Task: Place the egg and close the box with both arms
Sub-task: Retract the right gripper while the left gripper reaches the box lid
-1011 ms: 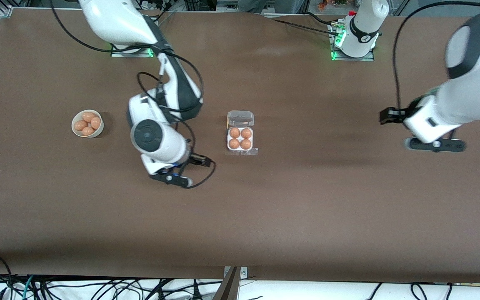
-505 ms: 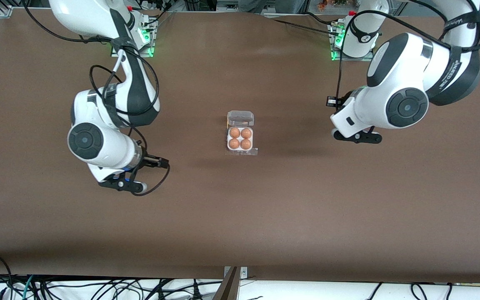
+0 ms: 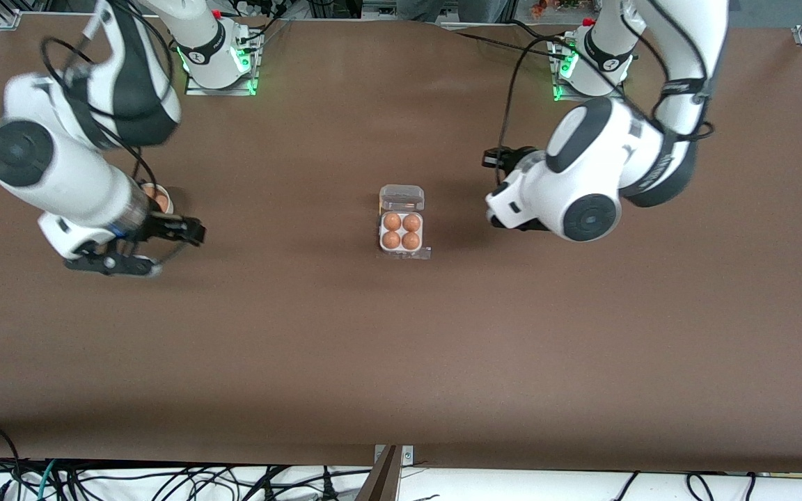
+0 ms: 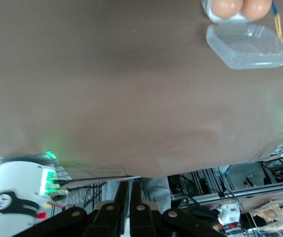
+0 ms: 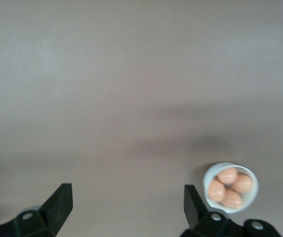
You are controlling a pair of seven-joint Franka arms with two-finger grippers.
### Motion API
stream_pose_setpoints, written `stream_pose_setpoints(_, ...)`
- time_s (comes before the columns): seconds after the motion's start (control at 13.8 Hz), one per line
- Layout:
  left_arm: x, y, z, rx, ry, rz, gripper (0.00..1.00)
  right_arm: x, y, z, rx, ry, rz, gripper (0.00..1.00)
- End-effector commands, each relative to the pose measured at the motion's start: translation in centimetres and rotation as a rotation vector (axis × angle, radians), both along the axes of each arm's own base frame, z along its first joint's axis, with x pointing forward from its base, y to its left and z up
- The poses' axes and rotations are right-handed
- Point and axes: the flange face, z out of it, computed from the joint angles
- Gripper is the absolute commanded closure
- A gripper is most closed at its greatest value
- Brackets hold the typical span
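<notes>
The small square white egg carton with hinged clear plastic lid (image 3: 402, 221) sits mid-table, lid open, four brown eggs (image 3: 401, 231) filling its cells. The left gripper (image 4: 130, 197), fingers pressed together and empty, hangs over bare table beside the carton. The right gripper (image 5: 126, 200), fingers spread, hovers beside the round white bowl of eggs (image 5: 230, 186).

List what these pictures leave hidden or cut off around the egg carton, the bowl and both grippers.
- Bowl: front view, mostly covered by the right arm; the right wrist view shows it whole.
- Box: left wrist view, tray cut off by the picture's edge; only two eggs and the open lid show.
- Left gripper: front view, hidden under its own wrist.
- Right gripper: front view, spread fingers in plain sight.
</notes>
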Motion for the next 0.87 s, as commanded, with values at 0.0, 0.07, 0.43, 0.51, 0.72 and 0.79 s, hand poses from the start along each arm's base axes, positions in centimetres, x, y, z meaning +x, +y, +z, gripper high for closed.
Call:
stream_pose_setpoints(0.0, -0.4, -2.6, -2.0, -0.025, 0.069, 0.026, 0.95, -4.0, -4.0, 4.0, 0.007, -0.047, 0.085, 0.00)
stream_pose_setpoints(0.07, -0.9, -4.0, -2.9, -0.054, 0.095, 0.034, 0.96, -4.7, -5.8, 5.5, 0.007, -0.039, 0.089, 0.00)
stream_pose_setpoints(0.43, -3.6, -11.5, -6.5, 0.020, 0.031, 0.101, 0.96, -6.2, -9.1, 10.4, 0.001, -0.014, 0.067, 0.00)
stream_pose_setpoints(0.51, -4.3, -12.8, -7.2, 0.032, 0.019, 0.107, 0.96, -6.4, -9.4, 11.1, 0.000, -0.001, 0.056, 0.00)
stream_pose_setpoints(0.72, -5.8, -16.0, -9.8, 0.085, -0.019, 0.151, 0.96, -6.2, -9.8, 9.7, -0.001, 0.044, 0.025, 0.00)
stream_pose_setpoints(0.79, -6.3, -16.5, -10.7, 0.092, -0.019, 0.146, 0.96, -6.2, -10.0, 9.3, 0.002, 0.050, 0.020, 0.00)
